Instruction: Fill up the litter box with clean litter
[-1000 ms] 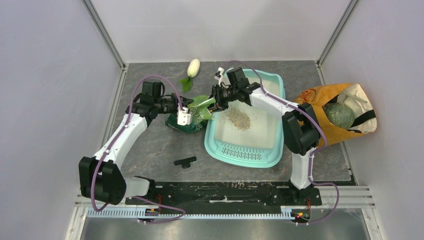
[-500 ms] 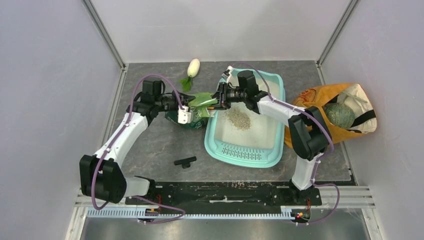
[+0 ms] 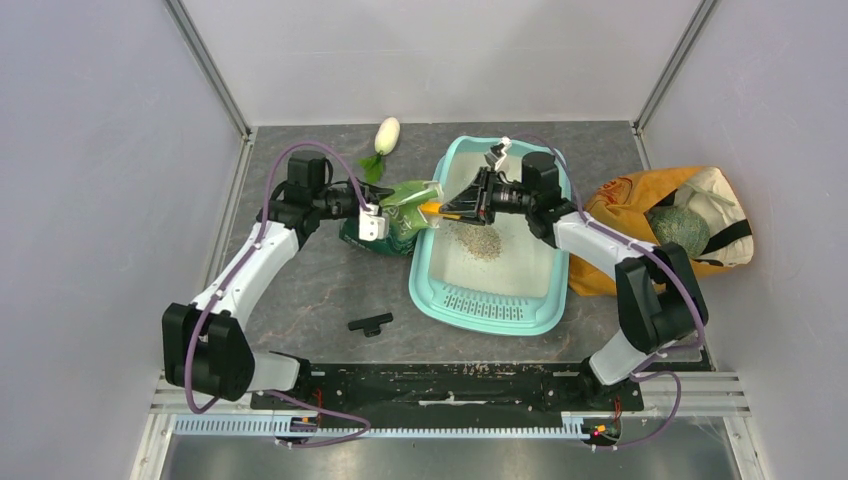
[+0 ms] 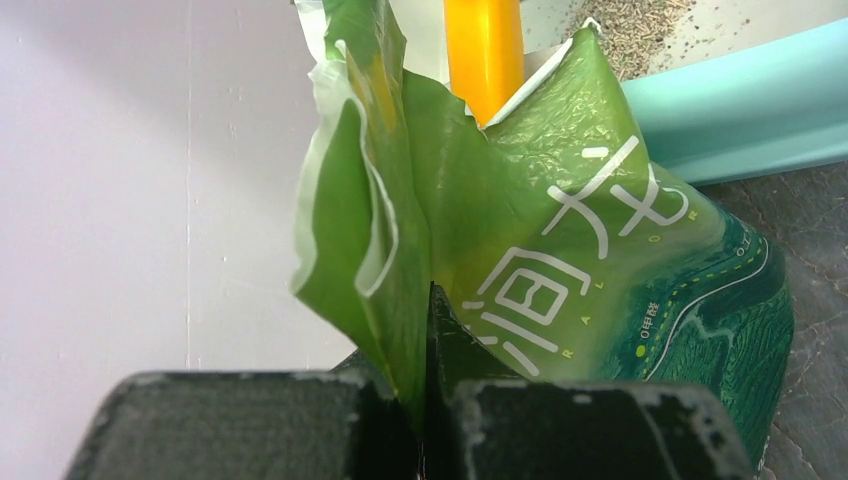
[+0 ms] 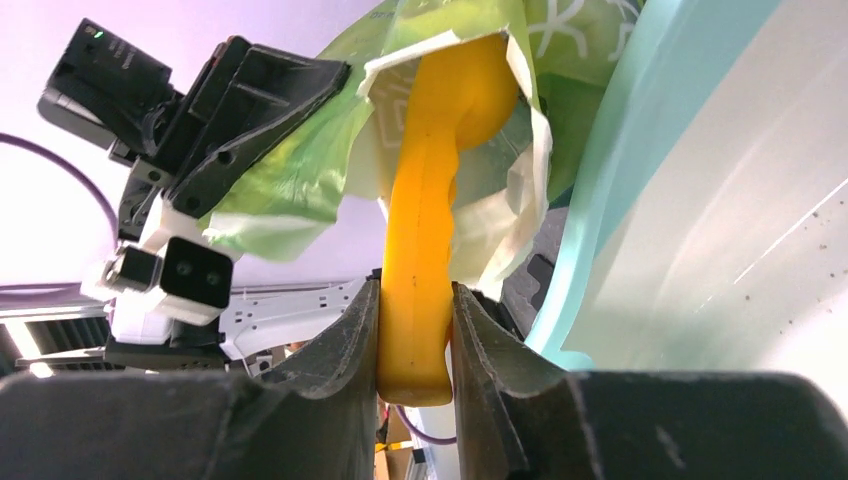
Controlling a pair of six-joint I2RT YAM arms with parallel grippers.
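While lying flat on the table right of centre, the litter box runs its long axis near-to-far, slightly slanted, with the slotted grille at the end toward the arm bases. Inside its white basin sits a small loose pile of litter about midway along, toward the left side; the rest of the basin is bare apart from a few stray grains. Just beside the box's left rim stands a green pouch, mouth open and tipped toward the box. The left gripper has its jaws closed on the pouch's top edge, film pinched between them. An orange scoop points into the pouch mouth, its head inside and its handle reaching back over the box rim. The right gripper has its jaws clamped on that handle. An orange cloth bag touches the box's right side, holding a green rounded object and something white. A white radish toy lies at the far edge, and a small black piece lies near the bases.
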